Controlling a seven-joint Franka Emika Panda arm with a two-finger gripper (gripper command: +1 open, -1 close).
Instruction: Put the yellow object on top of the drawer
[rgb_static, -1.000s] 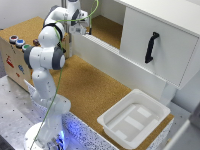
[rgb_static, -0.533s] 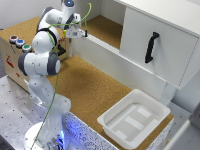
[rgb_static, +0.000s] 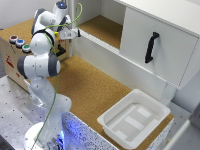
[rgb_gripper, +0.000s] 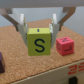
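- The single white robot arm (rgb_static: 42, 60) reaches toward the far corner of the cork-topped table (rgb_static: 95, 92) on the exterior view's left, where its grey two-finger gripper (rgb_gripper: 38, 26) hangs well above the tabletop.
- In the wrist view the yellow-green cube printed with a black letter S (rgb_gripper: 38, 41) sits between the two fingers (rgb_gripper: 20, 24), which stand just beside its upper corners — whether the pads are pressing on it or only bracketing it I cannot tell.
- The cube appears to rest on a raised cork surface; a small lift cannot be ruled out.
- A pink cube with dark lettering (rgb_gripper: 65, 46) lies just beside the yellow one, and a purple block (rgb_gripper: 2, 61) shows at the frame edge.
- The goal, the flat top of the white cabinet drawer with the black handle (rgb_static: 160, 47), is well apart, along the far edge toward the exterior view's right, and higher than the cork.
- Risk, as I judge it: the hold is high on the cube, so a weak pinch could let it tip or slip on lifting.
- Risk — the pink cube is close enough that a finger could nudge or drag it.
- Risk: the cube has to rise clear of the cabinet's front, or it may be knocked loose there.
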